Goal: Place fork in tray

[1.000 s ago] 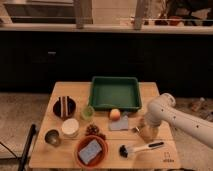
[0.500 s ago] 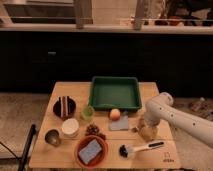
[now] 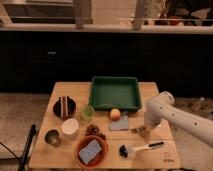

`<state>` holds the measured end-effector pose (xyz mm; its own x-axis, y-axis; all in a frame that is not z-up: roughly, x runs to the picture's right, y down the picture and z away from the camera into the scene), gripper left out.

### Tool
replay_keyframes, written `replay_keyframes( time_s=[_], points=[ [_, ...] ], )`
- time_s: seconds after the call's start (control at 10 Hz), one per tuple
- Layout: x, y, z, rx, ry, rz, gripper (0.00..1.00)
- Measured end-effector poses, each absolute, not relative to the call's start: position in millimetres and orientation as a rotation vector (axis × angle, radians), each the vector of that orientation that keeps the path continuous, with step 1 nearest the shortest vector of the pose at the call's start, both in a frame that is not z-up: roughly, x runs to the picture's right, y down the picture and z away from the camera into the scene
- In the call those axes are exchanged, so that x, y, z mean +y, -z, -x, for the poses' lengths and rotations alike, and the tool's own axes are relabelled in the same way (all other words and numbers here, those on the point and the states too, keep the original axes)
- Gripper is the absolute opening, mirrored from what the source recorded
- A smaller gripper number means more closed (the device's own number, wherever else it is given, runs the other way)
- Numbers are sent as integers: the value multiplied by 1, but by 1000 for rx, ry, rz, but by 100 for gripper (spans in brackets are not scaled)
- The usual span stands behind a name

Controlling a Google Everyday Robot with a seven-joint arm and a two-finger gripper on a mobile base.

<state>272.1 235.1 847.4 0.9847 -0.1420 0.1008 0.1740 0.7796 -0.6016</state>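
Observation:
The dark green tray (image 3: 114, 93) stands at the back middle of the wooden table (image 3: 160, 135) and holds nothing that I can see. My white arm comes in from the right. The gripper (image 3: 143, 131) is down at the table surface, in front of the tray's right corner and right of a grey cloth (image 3: 120, 123). A short pale sliver that looks like the fork (image 3: 135, 131) shows at the gripper's left edge. The rest of it is hidden by the gripper.
A brush (image 3: 141, 148) with a black head lies in front of the gripper. An orange-brown bowl (image 3: 91, 150) holds a blue sponge. A peach-coloured fruit (image 3: 114, 113), a green cup (image 3: 88, 112), a white cup (image 3: 70, 127), a dark bowl (image 3: 64, 106) and a metal cup (image 3: 52, 137) stand to the left.
The arm has not shifted. The gripper stays low at the same spot on the table. Nothing has moved.

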Motion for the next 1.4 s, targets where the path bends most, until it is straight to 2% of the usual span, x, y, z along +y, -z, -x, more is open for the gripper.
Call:
replay_keyframes(
  time_s=[0.2, 1.4],
  points=[
    [236, -856, -270, -55, 175, 672, 0],
    [225, -846, -269, -45, 195, 670, 0]
  ],
)
